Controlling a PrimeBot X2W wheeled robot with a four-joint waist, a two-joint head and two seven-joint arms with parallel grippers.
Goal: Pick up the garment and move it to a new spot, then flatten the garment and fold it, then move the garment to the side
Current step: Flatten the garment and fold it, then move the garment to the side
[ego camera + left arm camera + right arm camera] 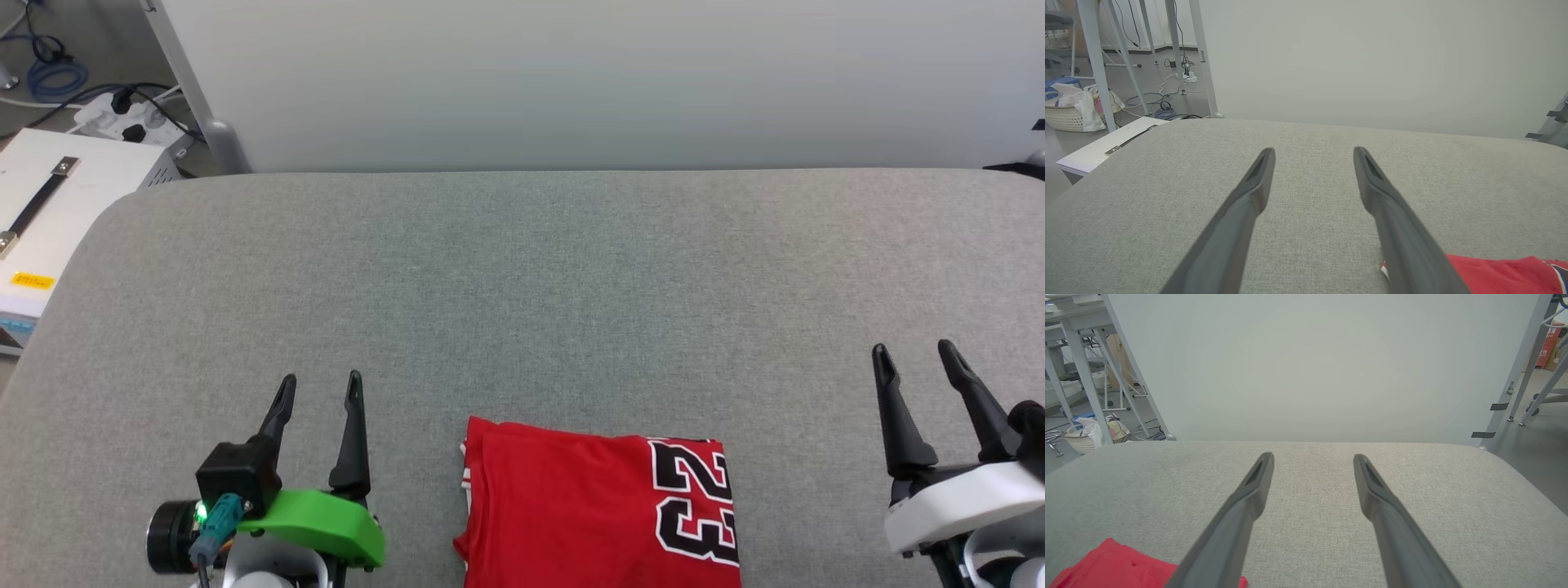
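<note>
The garment (571, 506) lies on the table's (522, 286) near edge, a box (73, 204) beyond its left.

The grey table (522, 286) has free room across its middle and far side. The folded red jersey (571, 506) sits at the near edge. A white wall (571, 82) blocks the back.

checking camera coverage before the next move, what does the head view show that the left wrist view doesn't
Head view adds: the right claw, open, and the black "23" print on the garment, which lies at the near edge.
Left wrist view adds: a woven basket of cloths on the floor and slanted white frame legs.
Both share: the open left claw, a red part of the garment, the grey padded surface and the white box beside it.
</note>
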